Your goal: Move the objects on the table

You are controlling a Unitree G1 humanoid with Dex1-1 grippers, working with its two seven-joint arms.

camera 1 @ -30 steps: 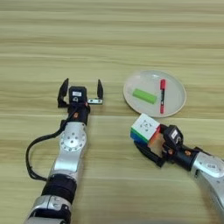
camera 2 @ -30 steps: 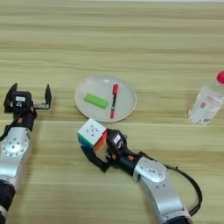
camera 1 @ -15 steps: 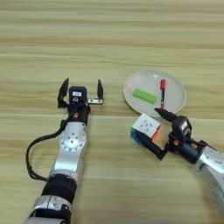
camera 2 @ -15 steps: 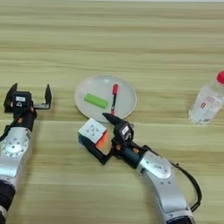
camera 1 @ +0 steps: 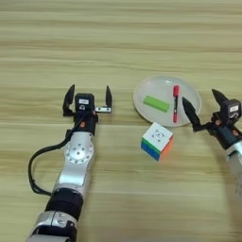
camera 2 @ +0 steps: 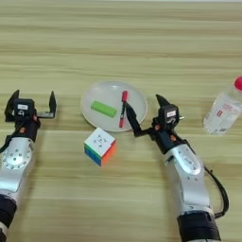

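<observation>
Two grippers are showing, and both are standing spread wide with nothing between their fingers. The right gripper [camera 2: 144, 115] is hovering just beside the right rim of the plate [camera 2: 134, 98], its nearer finger pointing toward the marker pen [camera 2: 123, 108], which is lying inside the plate just to that finger's left. Further left in the plate, the green block [camera 2: 103, 108] is resting apart from the pen. The puzzle cube [camera 2: 99, 146] is sitting on the table [camera 2: 121, 47] below and to the left of this gripper, just below the plate's front rim, and nothing is gripping it. A clear bottle [camera 2: 224, 109] is standing well off to the gripper's right. The left gripper [camera 1: 89, 98] is idling, well apart to the left of the plate.

If the right gripper is going for the pen next, the nearer finger is likely to catch the plate's raised rim and shove or tip the plate, rolling the pen. A wide sideways swing of the forearm could be knocking the bottle over.
</observation>
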